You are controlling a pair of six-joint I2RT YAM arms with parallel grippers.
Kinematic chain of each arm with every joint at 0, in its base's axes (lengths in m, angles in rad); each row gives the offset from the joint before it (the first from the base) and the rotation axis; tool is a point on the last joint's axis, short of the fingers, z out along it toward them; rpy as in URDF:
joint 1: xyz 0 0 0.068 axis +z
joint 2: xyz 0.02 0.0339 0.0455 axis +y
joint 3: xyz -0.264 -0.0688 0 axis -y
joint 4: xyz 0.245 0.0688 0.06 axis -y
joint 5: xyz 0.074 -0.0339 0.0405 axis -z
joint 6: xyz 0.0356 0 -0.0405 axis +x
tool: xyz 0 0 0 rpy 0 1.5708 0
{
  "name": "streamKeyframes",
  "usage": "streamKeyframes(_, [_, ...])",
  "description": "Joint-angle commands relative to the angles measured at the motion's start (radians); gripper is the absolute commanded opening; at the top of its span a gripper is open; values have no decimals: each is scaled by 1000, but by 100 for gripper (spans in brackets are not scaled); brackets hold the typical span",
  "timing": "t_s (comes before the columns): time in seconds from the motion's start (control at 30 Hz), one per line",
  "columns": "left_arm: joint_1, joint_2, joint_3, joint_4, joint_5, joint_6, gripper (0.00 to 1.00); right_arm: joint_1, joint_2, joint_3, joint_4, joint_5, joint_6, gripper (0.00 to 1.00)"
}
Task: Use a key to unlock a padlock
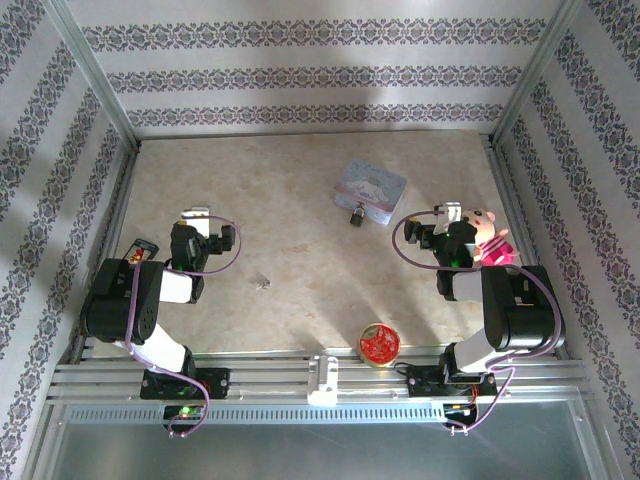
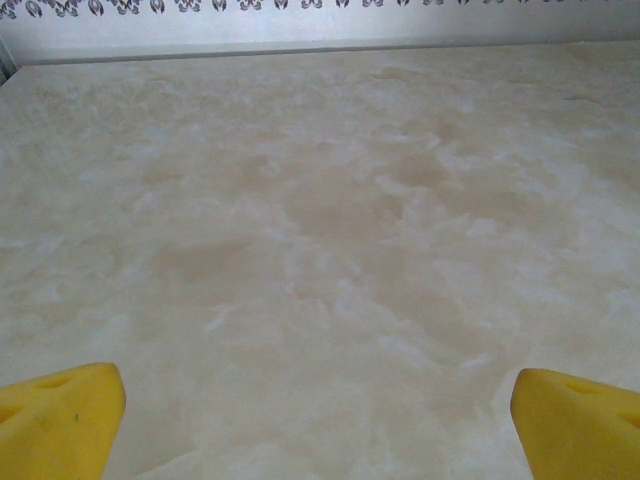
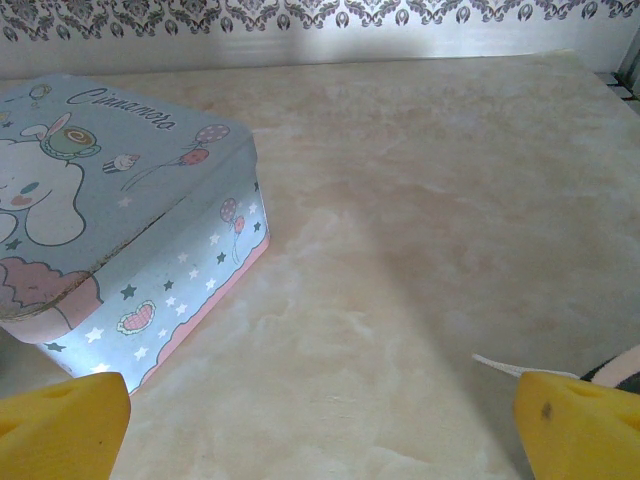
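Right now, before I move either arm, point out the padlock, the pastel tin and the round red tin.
padlock (image 1: 356,214), top view, on its dark body.
pastel tin (image 1: 372,186), top view, middle of its lid.
round red tin (image 1: 379,344), top view, centre of its red top.

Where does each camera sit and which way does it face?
Top external: above and behind the left arm and right arm, looking down on them, the table, pastel tin and padlock.
Left wrist: on the left end effector, facing bare tabletop toward the back wall; yellow fingertips show.
Right wrist: on the right end effector, facing the pastel tin's corner; yellow fingertips show.
Top and right wrist share the tin.
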Motion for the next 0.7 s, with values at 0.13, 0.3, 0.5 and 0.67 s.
streamKeyframes(0.13, [13, -3, 17, -18, 18, 11, 99, 10, -8, 17, 12, -2, -12, 98])
streamKeyframes(0.3, [12, -3, 17, -17, 10, 8, 99, 10, -8, 20, 10, 4, -11, 98])
streamKeyframes(0.5, [12, -70, -8, -23, -39, -10, 99, 14, -33, 24, -21, 35, -8, 98])
streamKeyframes(0.67, [12, -159, -6, -101, -77, -22, 99, 22, -86, 17, -56, 76, 0, 98])
